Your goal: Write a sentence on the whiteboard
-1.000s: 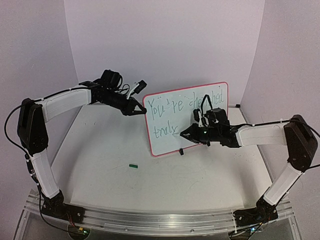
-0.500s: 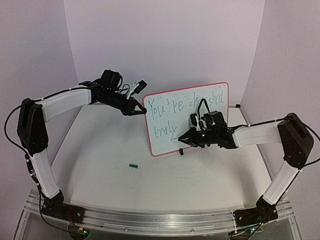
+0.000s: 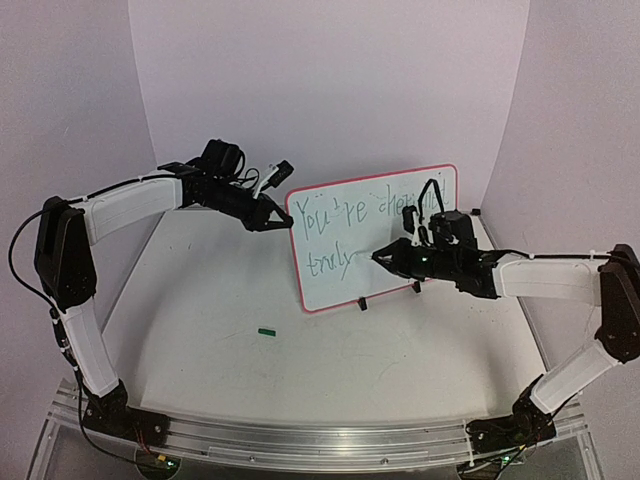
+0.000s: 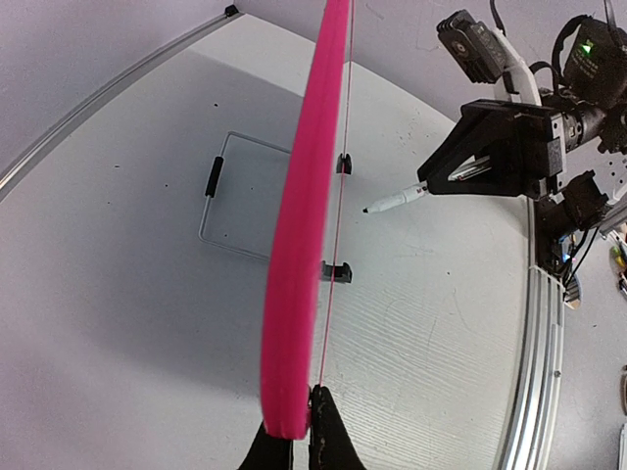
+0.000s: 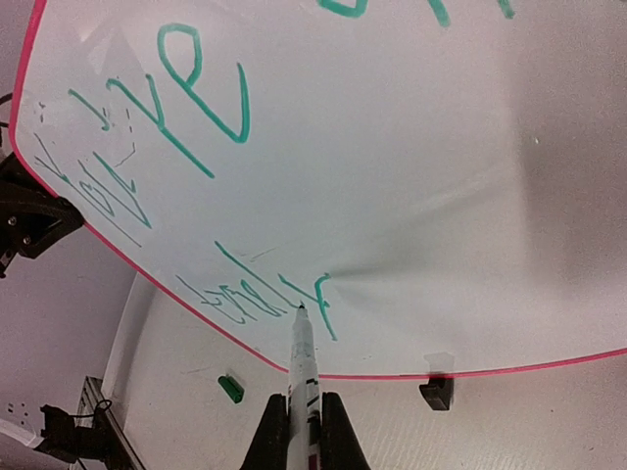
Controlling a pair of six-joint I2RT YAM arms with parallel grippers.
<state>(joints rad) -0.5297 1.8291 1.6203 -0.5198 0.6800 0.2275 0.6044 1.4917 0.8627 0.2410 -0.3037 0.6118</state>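
Note:
The whiteboard (image 3: 340, 285) stands upright on the table, red-framed, on little black clip feet (image 5: 436, 393). The sentence (image 3: 326, 215) runs across it in green marker in two lines, also close up in the right wrist view (image 5: 206, 98). My left gripper (image 3: 283, 222) is shut on the board's left edge, where the black fingertips pinch the pink frame (image 4: 304, 245). My right gripper (image 5: 304, 416) is shut on a white marker (image 5: 303, 357), whose tip sits at the last letter of "truly". From the left wrist view, the marker (image 4: 397, 199) has a small gap to the board face.
A green marker cap (image 3: 266, 331) lies on the table in front of the board, also seen in the right wrist view (image 5: 230, 388). A wire stand (image 4: 220, 201) lies flat behind the board. The purple backdrop curves round the back and sides.
The right gripper dipped slightly down and left, then rose and drew back right at the end of "truly". Its elbow swung out right. The left arm and board stayed still.

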